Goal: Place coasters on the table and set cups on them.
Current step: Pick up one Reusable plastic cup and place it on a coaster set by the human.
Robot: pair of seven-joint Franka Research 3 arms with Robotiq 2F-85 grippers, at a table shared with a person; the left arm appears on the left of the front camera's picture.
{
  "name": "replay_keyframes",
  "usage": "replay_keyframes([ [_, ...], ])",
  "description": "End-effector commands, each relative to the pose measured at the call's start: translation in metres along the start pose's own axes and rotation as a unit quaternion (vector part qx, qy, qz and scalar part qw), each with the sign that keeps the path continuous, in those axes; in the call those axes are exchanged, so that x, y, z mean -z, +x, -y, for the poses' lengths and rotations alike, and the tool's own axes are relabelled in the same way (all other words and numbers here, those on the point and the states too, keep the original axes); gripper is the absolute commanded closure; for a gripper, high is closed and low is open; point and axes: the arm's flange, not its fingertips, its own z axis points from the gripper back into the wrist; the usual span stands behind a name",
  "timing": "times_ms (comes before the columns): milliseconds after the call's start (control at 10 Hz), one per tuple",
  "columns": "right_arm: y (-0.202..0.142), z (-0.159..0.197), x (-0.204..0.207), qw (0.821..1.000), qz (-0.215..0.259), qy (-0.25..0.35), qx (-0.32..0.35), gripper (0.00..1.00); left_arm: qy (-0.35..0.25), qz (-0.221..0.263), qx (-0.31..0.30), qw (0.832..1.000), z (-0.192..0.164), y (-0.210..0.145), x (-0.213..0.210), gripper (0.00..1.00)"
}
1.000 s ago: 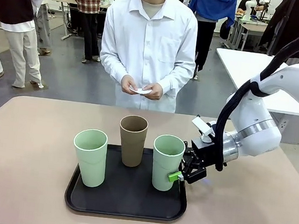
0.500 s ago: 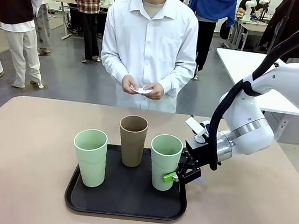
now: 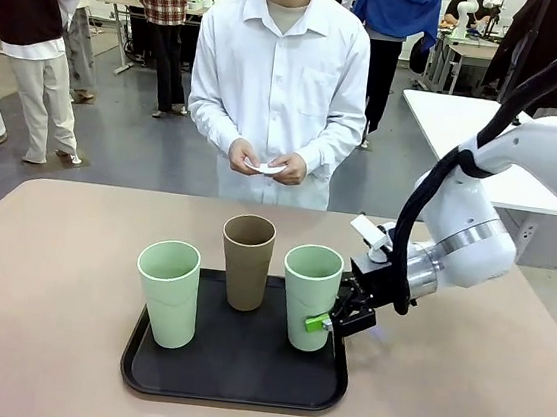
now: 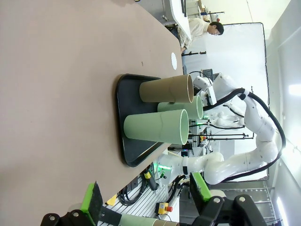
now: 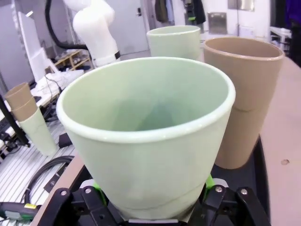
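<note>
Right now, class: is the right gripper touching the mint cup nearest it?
Touching. The right wrist view shows the right gripper's green pads pressed against both sides of the mint cup's lower wall, with no gap.

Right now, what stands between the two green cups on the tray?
The brown cup, set slightly farther back than the left mint-green cup and the right mint-green cup, seen in the front view.

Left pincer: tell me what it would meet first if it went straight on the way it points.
Most likely the nearer mint green cup on the black tray; the open left pincer points across the table at it. Depth is unclear: running low, it might catch the tray's rim first.
</note>
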Motion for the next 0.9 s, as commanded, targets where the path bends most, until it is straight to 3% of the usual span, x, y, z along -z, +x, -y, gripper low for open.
replay_keyframes([
  [0, 0.038, -0.033, -0.034, 0.998, 0.025, -0.052, 0.032, 1.00, -0.005, 0.005, -0.002, 1.000, 0.000, 0.000, -0.002, 0.00],
  [200, 0.076, -0.063, -0.085, 0.994, 0.030, -0.080, 0.071, 1.00, -0.005, 0.005, -0.002, 1.000, 0.000, 0.000, -0.002, 0.00],
  [400, 0.116, -0.079, -0.122, 0.991, 0.043, -0.110, 0.056, 1.00, -0.005, 0.005, -0.002, 1.000, 0.000, 0.000, -0.002, 0.00],
  [600, 0.157, -0.091, -0.146, 0.989, 0.042, -0.139, 0.035, 1.00, -0.005, 0.005, -0.002, 1.000, 0.000, 0.000, -0.002, 0.00],
  [800, 0.173, -0.092, -0.157, 0.986, 0.021, -0.160, 0.031, 1.00, -0.005, 0.005, -0.002, 1.000, 0.000, 0.000, -0.002, 0.00],
])
